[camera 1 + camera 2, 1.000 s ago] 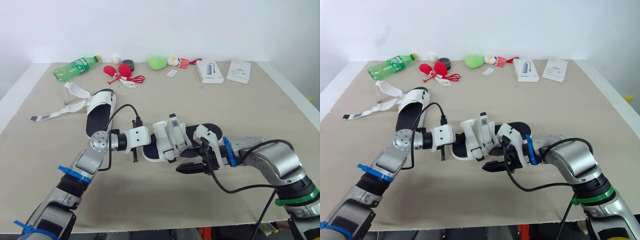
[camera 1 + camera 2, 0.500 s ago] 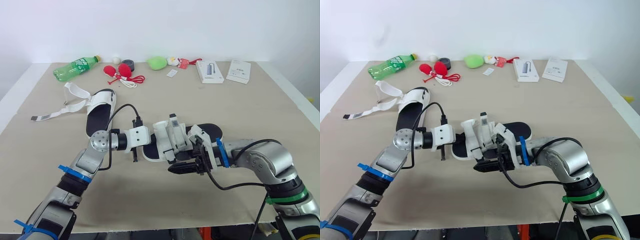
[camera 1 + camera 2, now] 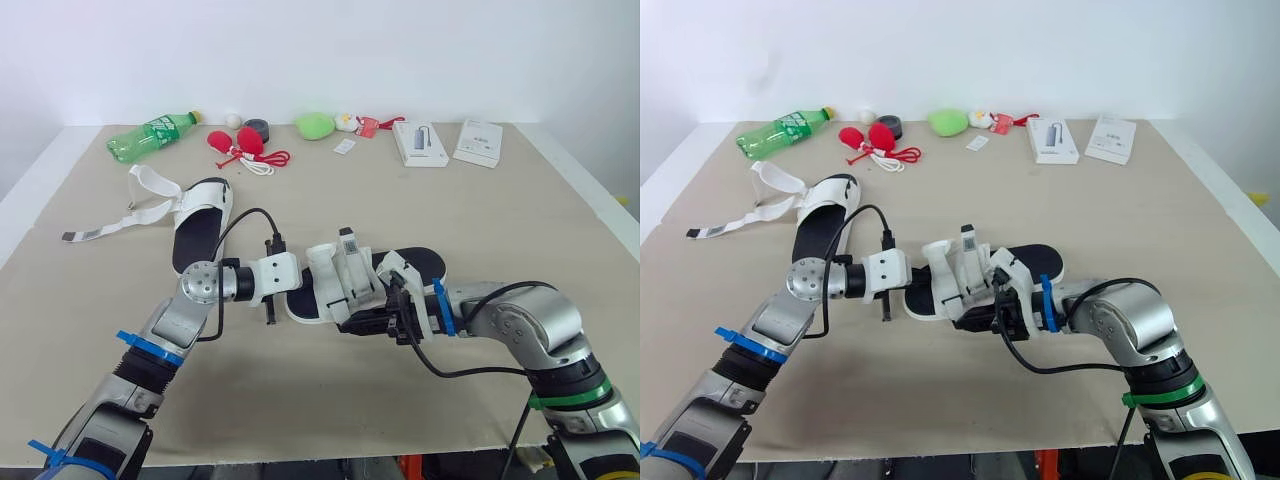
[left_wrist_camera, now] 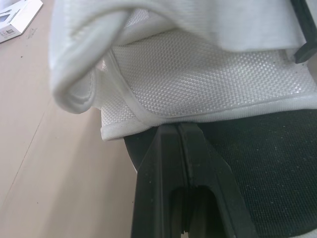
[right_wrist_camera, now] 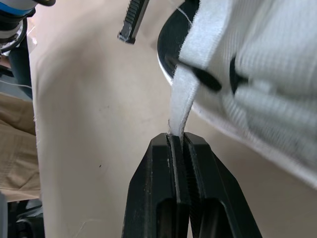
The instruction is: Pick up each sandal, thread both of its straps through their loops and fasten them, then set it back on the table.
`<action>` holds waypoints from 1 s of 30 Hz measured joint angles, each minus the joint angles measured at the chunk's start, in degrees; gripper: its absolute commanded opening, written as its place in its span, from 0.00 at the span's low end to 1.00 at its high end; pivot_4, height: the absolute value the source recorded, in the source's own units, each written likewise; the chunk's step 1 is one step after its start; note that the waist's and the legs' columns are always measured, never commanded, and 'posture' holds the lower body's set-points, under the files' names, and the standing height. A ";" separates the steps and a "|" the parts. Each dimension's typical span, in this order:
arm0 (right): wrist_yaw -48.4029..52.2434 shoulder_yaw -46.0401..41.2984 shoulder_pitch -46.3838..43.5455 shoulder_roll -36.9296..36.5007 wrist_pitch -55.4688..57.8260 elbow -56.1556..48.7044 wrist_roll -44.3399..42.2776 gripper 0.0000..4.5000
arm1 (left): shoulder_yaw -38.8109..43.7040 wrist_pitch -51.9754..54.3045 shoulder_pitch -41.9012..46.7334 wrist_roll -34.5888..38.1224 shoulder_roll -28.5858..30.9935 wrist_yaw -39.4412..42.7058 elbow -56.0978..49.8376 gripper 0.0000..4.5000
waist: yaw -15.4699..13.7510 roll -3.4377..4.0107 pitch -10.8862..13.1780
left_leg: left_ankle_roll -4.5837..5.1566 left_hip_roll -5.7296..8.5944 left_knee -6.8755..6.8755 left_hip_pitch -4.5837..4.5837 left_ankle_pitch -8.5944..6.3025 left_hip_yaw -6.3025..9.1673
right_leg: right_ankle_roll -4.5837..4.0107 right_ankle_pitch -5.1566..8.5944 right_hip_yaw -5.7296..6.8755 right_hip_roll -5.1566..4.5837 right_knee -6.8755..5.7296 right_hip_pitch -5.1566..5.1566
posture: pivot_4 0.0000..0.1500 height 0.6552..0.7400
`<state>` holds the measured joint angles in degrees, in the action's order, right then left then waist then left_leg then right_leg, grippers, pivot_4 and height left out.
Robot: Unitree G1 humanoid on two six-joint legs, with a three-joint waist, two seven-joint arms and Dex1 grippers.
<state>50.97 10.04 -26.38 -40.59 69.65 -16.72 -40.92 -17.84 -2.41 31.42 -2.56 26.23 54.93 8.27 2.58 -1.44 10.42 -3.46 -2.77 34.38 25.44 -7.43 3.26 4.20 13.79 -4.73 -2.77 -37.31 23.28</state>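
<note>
The near sandal [image 3: 340, 283], black sole with white mesh straps, lies mid-table between my grippers. My left gripper [image 3: 293, 290] is at its toe end; the left wrist view has its fingers [image 4: 166, 148] pressed together at the edge of the white mesh [image 4: 198, 74] where it meets the black sole. My right gripper [image 3: 352, 322] is at the sandal's near side, shut on a hanging white strap end [image 5: 185, 94]. The second sandal [image 3: 200, 225] lies at the far left with its white straps [image 3: 148, 195] loose and spread on the table.
Along the back edge sit a green bottle [image 3: 150, 137], red objects with a cord [image 3: 243, 146], a dark round object [image 3: 258, 129], a green lump [image 3: 314, 125] and two white boxes [image 3: 420, 143] [image 3: 477, 142]. The table's front edge is close under my arms.
My right gripper has moved left from beside the sandal's heel to its near side and has closed on the hanging strap. The left arm and the sandal have stayed put.
</note>
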 measured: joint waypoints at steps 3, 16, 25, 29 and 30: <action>1.51 -0.05 4.01 -4.41 1.93 -3.61 -1.80 0.03 | -0.02 0.04 -0.20 -0.06 0.04 -0.06 -0.21 0.00 | -0.02 -0.02 -0.01 | 0.00 0.00 -0.01 -0.01 -0.01 0.01 | -0.01 0.04 0.00 0.00 0.00 -0.02 | 1.00 1.00; 1.07 -1.55 7.66 -6.06 5.58 -7.45 -6.25 0.03 | -0.47 -0.17 -0.27 -0.26 -0.23 -0.34 -0.39 0.00 | -0.19 -0.03 -0.02 | -0.02 0.00 -0.01 -0.01 -0.01 0.01 | 0.01 0.05 0.01 -0.01 0.05 -0.05 | 1.00 1.00; 8.71 0.08 7.43 -13.70 6.28 -10.54 -10.62 0.67 | -0.53 -0.12 -0.33 -0.35 -0.28 -0.63 -0.41 0.00 | -0.33 -0.03 -0.02 | -0.02 0.01 0.00 0.00 -0.02 0.01 | 0.00 0.05 0.02 -0.01 0.06 -0.04 | 1.00 1.00; 18.43 2.56 7.02 -18.20 -10.51 -9.43 -2.58 0.98 | -0.47 -0.19 -0.33 -0.65 -0.36 -0.70 -0.38 0.00 | -0.35 -0.02 -0.01 | -0.04 0.02 0.05 -0.01 -0.03 -0.06 | 0.01 0.05 0.00 -0.07 0.07 -0.01 | 1.00 1.00; 22.00 2.82 6.16 -19.53 -16.29 -8.23 0.21 0.98 | -0.46 -0.26 -0.32 -0.70 -0.37 -0.68 -0.34 0.00 | -0.33 -0.02 -0.01 | -0.05 0.02 0.05 -0.02 -0.03 -0.09 | 0.01 0.05 0.01 -0.08 0.10 0.00 | 1.00 1.00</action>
<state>72.97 12.86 -20.22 -60.12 53.36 -24.95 -40.71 -18.29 -2.66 31.10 -3.26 25.87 54.25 7.94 2.25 -1.46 10.41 -3.52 -2.75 34.43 25.43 -7.46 3.18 4.21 13.84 -4.72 -2.85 -37.21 23.27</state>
